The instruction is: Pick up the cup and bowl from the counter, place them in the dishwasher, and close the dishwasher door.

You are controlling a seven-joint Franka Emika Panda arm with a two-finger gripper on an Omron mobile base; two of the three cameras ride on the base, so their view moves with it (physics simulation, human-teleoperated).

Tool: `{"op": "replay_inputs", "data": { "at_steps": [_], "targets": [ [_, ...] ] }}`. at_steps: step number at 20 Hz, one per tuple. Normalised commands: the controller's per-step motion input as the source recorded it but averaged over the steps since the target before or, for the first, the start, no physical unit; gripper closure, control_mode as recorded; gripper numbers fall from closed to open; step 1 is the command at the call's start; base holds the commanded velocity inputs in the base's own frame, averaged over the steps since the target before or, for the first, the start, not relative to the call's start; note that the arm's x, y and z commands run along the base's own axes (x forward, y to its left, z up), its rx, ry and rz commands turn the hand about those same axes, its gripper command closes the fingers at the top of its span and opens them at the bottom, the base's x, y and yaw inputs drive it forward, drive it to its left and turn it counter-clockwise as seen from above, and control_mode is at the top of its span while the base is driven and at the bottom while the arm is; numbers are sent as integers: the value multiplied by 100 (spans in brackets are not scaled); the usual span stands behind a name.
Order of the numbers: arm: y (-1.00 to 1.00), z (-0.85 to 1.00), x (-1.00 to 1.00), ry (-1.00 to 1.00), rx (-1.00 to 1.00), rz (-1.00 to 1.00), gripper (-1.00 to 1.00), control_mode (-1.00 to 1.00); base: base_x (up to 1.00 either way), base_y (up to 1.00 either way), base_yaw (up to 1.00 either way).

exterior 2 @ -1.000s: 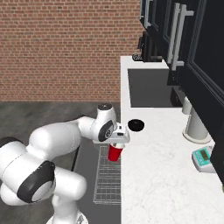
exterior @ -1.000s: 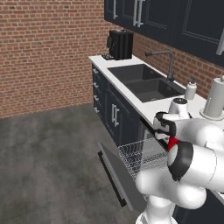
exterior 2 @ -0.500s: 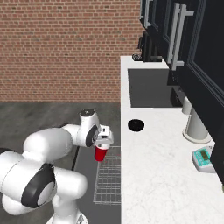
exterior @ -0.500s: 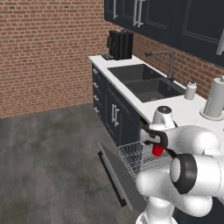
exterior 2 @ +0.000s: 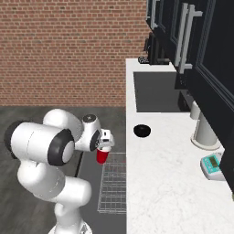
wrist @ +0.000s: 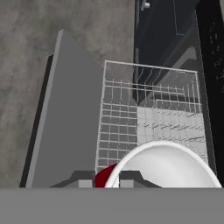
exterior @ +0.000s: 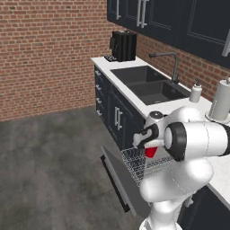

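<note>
My gripper is shut on the rim of the red cup, which hangs just off the front edge of the counter. In the left base view the cup sits above the white wire rack pulled out over the open dishwasher door. In the hand view the cup shows its white rim and inside, pinched by my gripper over the rack and the flat door. The black bowl rests on the counter near the sink.
A sink with a faucet is set in the counter, and a coffee machine stands at its far end. A paper towel roll and a teal scale sit by the wall. Open grey floor lies to the left.
The arm has carried the cup off the counter's edge, outward over the pulled-out rack. The bowl has stayed where it was.
</note>
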Motion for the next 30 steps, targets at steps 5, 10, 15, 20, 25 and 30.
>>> {"op": "replay_inputs", "data": {
  "at_steps": [5,10,15,20,25,30],
  "targets": [
    [8,-36,45,0,-4,0,100,-100,0,0,0],
    [0,-44,48,0,-2,0,100,-100,0,0,0],
    [0,-46,46,0,-6,0,100,-100,0,0,0],
    [0,-44,40,1,-6,0,100,-100,0,0,0],
    [0,-44,27,1,-1,0,100,-100,0,0,0],
    [0,-40,23,0,0,0,100,-100,0,0,0]
  ]
}}
